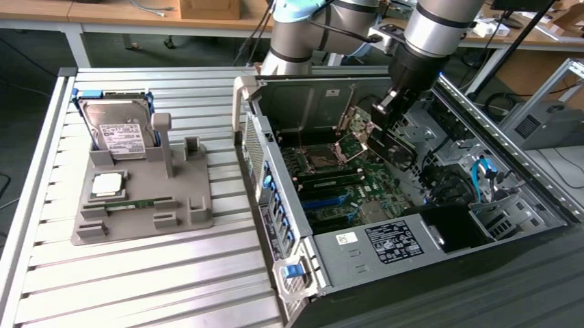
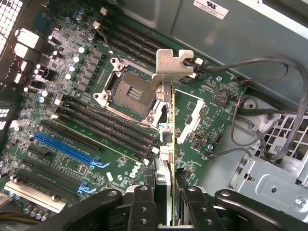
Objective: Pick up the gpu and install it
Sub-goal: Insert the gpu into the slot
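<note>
While the hand (image 2: 167, 197) pinches the gpu (image 2: 166, 132) edge-on, motherboard (image 2: 86, 120) below, CPU socket (image 2: 130, 89) beside, black cables (image 2: 260, 59) perhaps close

1. Exterior view: bright, even light from overhead. The ribbed silver aluminium table (image 1: 137, 273) returns a pale sheen along its slats.
2. The interior of the open grey steel computer case (image 1: 310, 102) is dimmer than the table, and its deeper recesses lie in soft shadow.
3. Wrist view: the green printed motherboard (image 2: 86, 120) is evenly lit. The silver metal bracket (image 2: 171, 65) of the dark, flat gpu (image 2: 167, 139) glares.
4. The black jointed pincer (image 2: 168, 192) shows nearly as a silhouette, with small glossy highlights.
</note>
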Action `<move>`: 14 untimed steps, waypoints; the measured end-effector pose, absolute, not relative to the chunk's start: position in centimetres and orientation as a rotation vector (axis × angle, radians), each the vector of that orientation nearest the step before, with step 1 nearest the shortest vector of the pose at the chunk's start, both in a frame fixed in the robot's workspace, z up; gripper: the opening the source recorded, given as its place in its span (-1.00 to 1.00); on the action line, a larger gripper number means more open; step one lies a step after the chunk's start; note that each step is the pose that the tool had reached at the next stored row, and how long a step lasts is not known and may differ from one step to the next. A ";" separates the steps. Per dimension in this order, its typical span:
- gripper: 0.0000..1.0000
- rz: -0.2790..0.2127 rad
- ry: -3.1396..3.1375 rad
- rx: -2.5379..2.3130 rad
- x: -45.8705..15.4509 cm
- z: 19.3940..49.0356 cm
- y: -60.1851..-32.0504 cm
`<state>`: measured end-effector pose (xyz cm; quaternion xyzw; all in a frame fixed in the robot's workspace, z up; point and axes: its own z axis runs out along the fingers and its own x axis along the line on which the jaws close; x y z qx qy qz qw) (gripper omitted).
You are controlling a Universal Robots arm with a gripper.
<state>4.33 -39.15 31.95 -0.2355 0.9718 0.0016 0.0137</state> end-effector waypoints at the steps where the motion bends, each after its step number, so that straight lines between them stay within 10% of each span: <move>1: -0.47 0.005 3.025 -0.741 4.3 32.0 -39.1; 14: -0.47 0.006 3.001 -0.832 4.3 31.9 -39.1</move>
